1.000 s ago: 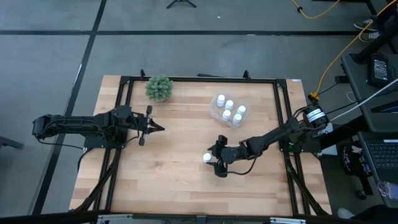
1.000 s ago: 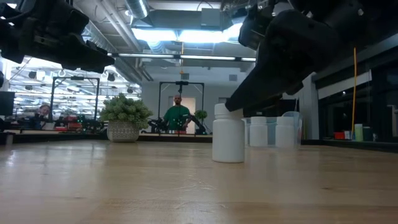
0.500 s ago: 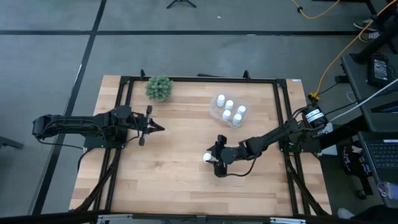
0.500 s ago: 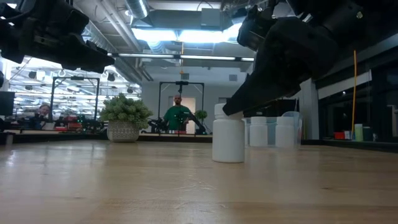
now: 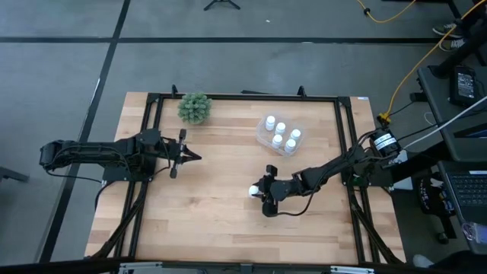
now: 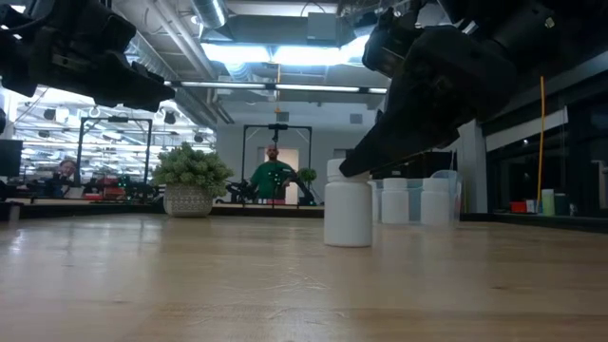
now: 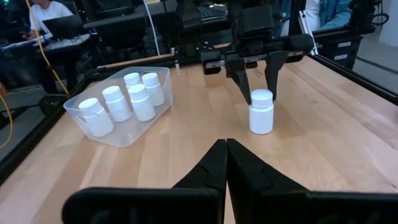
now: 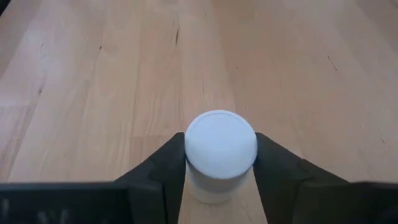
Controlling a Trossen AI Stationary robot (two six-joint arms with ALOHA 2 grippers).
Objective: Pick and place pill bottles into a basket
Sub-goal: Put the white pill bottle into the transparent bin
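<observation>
— Since it stands alone on the bare wood, how would you take that last pill bottle (image 5: 253,192)?

— By the round cap or just under it, squarely from both sides. It looks small, light and rigid, with smooth plastic walls, so a skewed pinch could squirt it out or tip it. The right gripper (image 8: 220,163) has its two fingers against either side of the cap; whether they press firmly yet, I can't quite tell.

— And where does it go?

— Into the clear basket (image 5: 263,137) toward the table's far side, where five bottles (image 7: 118,102) already stand close together. Only a tight gap is left, so it should come down upright.

— Anything in the way?

— Hardly. The green plant (image 5: 195,107) is well apart, and the left gripper (image 5: 190,157) waits pinched shut at the left.
</observation>
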